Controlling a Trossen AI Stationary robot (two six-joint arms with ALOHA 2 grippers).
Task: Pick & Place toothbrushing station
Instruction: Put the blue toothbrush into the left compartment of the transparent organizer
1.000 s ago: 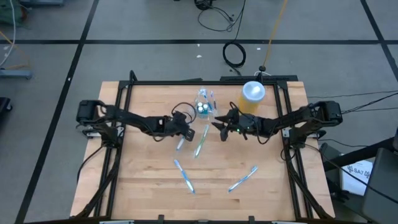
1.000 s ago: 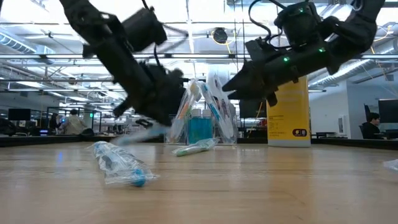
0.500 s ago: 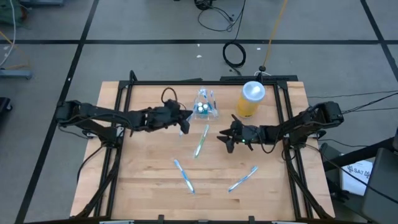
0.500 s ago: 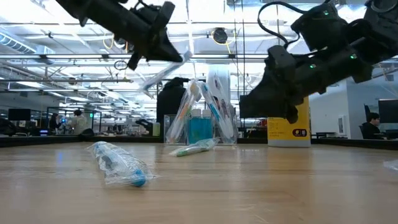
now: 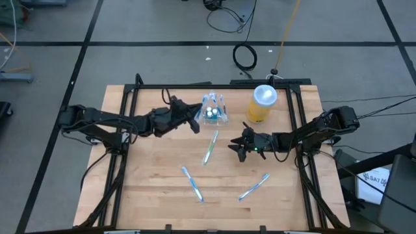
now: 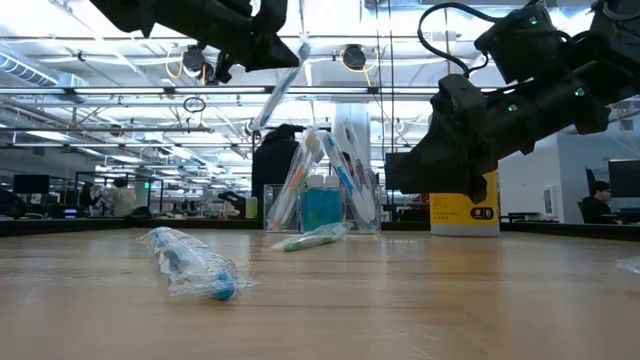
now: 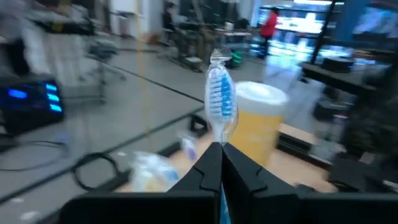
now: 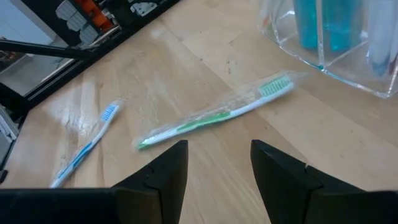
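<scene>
The toothbrushing station (image 5: pixel 213 113), a clear cup-like holder with brushes and a blue tube in it, stands at the table's far middle (image 6: pixel 322 196). My left gripper (image 5: pixel 192 121) hovers just left of it, shut on a wrapped blue-bristled toothbrush (image 7: pixel 219 102). My right gripper (image 5: pixel 235 147) hangs open and low over the table to the station's near right, with nothing between its fingers (image 8: pixel 214 168). A wrapped green toothbrush (image 8: pixel 214 115) lies flat on the wood in front of it. My left gripper pinches the toothbrush's handle (image 7: pixel 219 138) between its two shut fingers, which point about level toward the table's right. The bristled head sticks out past the fingertips. The brush is lifted clear of the table and shows slanted in the low view (image 6: pixel 278 92).
A yellow jar with a white lid (image 5: pixel 262 104) stands right of the station. Two more wrapped blue toothbrushes (image 5: pixel 193 184) (image 5: pixel 253 187) lie near the table's near edge. A black frame (image 5: pixel 130 97) borders the table.
My left gripper has risen from the table with the toothbrush, tipped from pointing down to about level, and gone a little toward the station. The brush is now lifted clear. My right gripper has drawn back from the station toward the near edge and sunk a little, staying open.
</scene>
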